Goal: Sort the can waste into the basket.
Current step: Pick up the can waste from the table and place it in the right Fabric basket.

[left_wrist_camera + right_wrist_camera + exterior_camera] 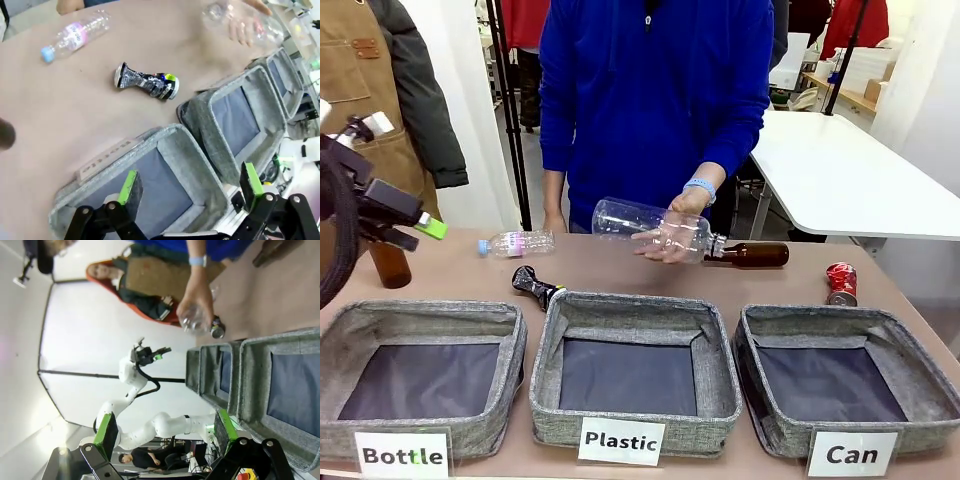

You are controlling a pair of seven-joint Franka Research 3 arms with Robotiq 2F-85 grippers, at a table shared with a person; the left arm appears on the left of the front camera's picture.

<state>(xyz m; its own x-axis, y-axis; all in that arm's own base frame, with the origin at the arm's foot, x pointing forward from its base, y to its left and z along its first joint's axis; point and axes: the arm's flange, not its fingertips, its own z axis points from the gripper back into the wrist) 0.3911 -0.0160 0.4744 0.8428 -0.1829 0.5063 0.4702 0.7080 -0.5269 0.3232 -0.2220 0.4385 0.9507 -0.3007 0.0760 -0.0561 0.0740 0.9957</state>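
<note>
A shiny red crushed metal can (pixel 841 283) is seen lying on the brown counter (pixel 620 268), just behind the far right corner of the square grey fabric basket labelled "Can" (pixel 817 316) and outside it. A dark blue crushed metal can (pixel 535 285) lies on its side well apart from that basket, on the counter beside the far left corner of the middle grey basket labelled "Plastic" (pixel 633 303). A third grey basket labelled "Bottle" (pixel 420 312) is set at the left.

The left gripper (pixel 190 185) is held raised over the left end of the counter, above the "Bottle" basket. Its green-padded fingers (pixel 131 187) are spread wide, and nothing is held. The right gripper (pixel 165 427) is likewise held with its fingers (pixel 106 430) wide apart and nothing gripped, beside a basket's edge.

A large clear plastic bottle (pixel 620 218) is held above the counter by the person's hand (pixel 675 228). A brown glass bottle (pixel 755 255) lies on its side just behind it, and a small clear plastic bottle with a pink label (pixel 515 243) lies farther left.
</note>
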